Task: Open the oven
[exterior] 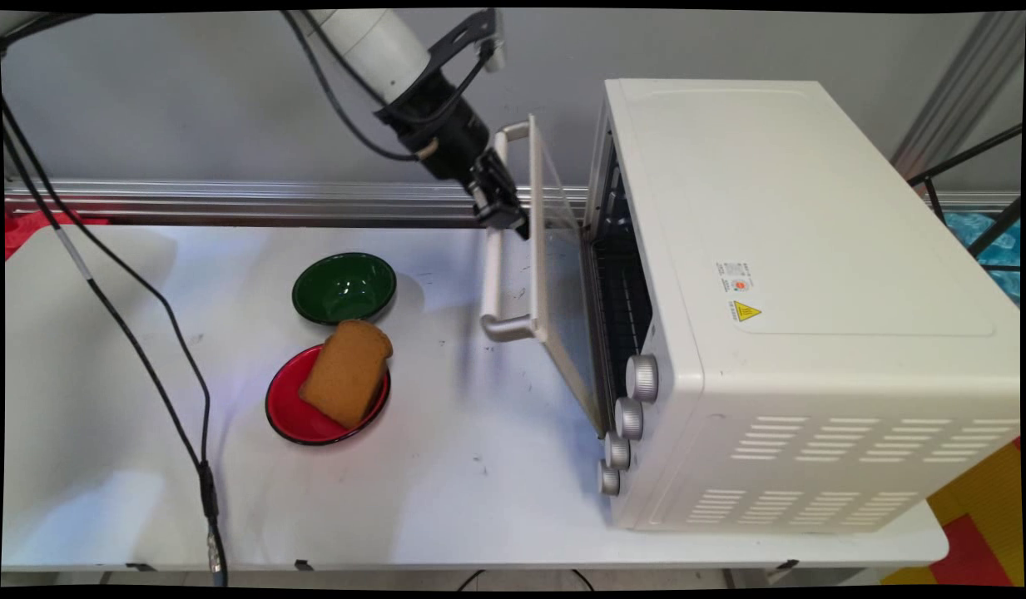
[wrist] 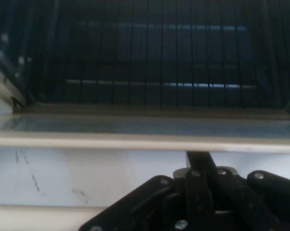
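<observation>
Tool sits at the oven door, touching its top edge just behind the handle; it is closed. Door hangs half open from the oven on the bench. Door looks stiff, hinged, glass-paned; the handle seems the safest grip. Nearby, bread rests on a red plate beside a green bowl.

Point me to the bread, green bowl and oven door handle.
bread (exterior: 347, 373), main view, middle of the slice's face.
green bowl (exterior: 344, 287), main view, inside bottom.
oven door handle (exterior: 491, 274), main view, middle of the bar.
</observation>
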Tool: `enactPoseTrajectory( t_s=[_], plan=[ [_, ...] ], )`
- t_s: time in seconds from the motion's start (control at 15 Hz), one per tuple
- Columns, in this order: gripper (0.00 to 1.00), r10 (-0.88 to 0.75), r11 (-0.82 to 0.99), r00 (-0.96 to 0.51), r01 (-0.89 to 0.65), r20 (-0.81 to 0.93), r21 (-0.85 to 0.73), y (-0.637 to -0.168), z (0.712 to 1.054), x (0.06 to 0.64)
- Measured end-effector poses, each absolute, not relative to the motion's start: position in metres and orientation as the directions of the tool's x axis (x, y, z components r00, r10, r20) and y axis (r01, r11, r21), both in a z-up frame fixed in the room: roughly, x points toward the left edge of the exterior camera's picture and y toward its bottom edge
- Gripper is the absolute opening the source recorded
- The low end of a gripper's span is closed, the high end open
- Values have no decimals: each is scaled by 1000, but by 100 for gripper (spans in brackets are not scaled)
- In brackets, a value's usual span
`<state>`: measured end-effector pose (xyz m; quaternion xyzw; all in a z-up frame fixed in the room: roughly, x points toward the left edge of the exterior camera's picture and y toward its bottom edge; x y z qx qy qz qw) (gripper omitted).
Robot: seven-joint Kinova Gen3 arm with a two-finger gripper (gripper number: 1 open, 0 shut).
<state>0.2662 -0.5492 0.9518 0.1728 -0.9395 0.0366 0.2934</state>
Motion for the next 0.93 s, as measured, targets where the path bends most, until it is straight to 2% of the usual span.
enactPoseTrajectory(
  t_s=[0.93],
  plan=[
    [0,-314,939,-800,-341,512,42,-535,893,326]
  ],
)
